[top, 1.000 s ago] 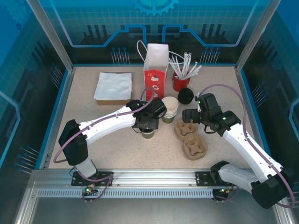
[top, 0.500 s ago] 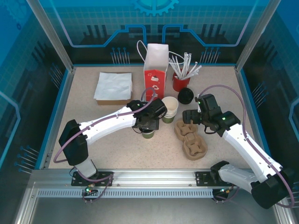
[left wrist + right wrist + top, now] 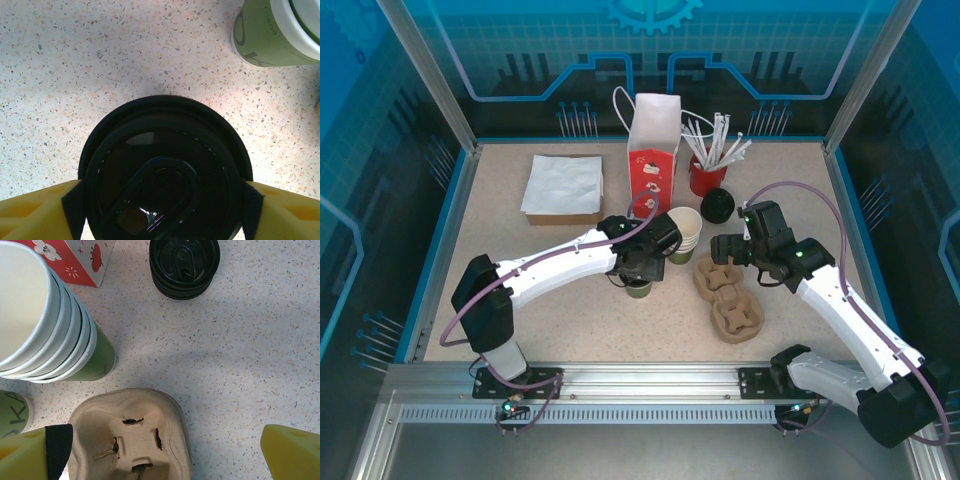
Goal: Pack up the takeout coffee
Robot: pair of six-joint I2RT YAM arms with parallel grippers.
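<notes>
Top external view, left to right: napkins [image 3: 563, 186] far left, then the left gripper [image 3: 638, 268] down over the takeout coffee [image 3: 638, 289], which stood on the table [image 3: 570, 320] just left of the nested cup stack [image 3: 683, 236] and in front of the red paper bag [image 3: 652, 150]. Left wrist view showed the black lid [image 3: 165, 170] on the cup, with the black pads [image 3: 73, 205] against its rim on both sides, but the jaws were opening. Step in hand: letting go of the lid set on the cup. Moving the cup after that called for a fresh grip, a straight, upright lift clearing the cup stack, then across to the pulp carrier [image 3: 726, 296] or the bag. Right gripper [image 3: 165, 452] hung spread wide and empty above one end of the carrier, near the spare lids [image 3: 184, 265].
</notes>
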